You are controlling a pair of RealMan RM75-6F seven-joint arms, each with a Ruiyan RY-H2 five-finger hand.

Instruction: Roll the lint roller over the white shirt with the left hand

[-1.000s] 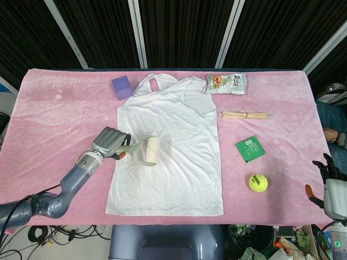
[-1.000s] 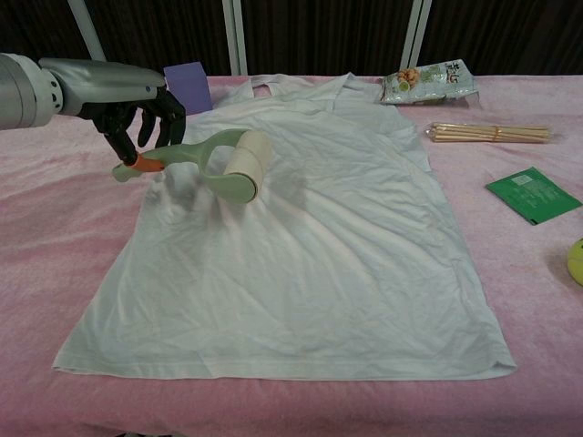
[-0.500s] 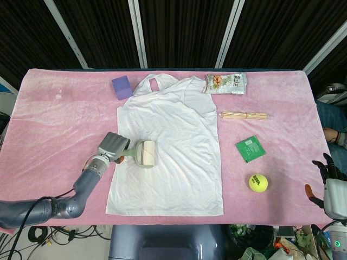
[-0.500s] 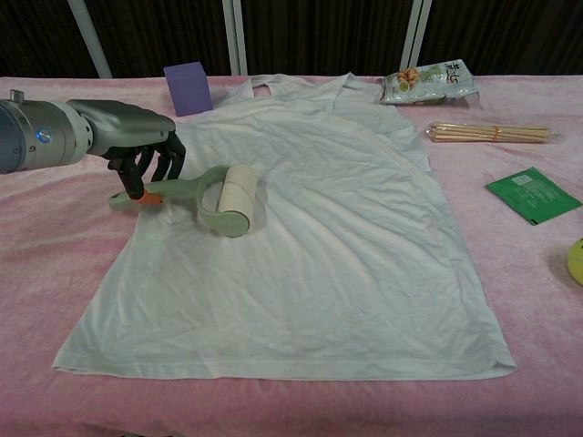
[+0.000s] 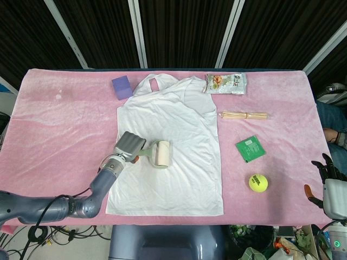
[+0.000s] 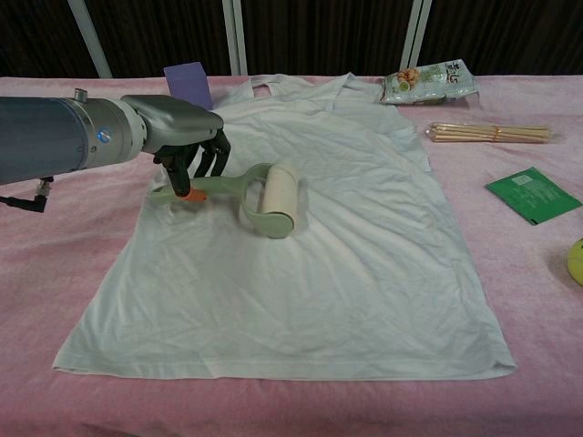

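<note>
One hand does the work: the left hand point(image 6: 187, 146) has its fingers curled around the pale green handle of the lint roller point(image 6: 264, 198), whose drum sits on the white shirt point(image 6: 337, 228) just right of the hand, left of frame centre. The shirt lies flat on the pink worktop point(image 5: 59, 124). At the lower right edge, the right hand point(image 5: 325, 179) hangs off the worktop, fingers apart, holding nothing.

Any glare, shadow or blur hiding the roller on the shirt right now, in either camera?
Head view: even light, no glare; the pale green lint roller reads sharp on the white cotton shirt. Chest view: the grey left hand casts a soft shadow over the roller's handle, the shirt looks slightly washed out, and the forearm is cut off at the frame's left edge.
</note>
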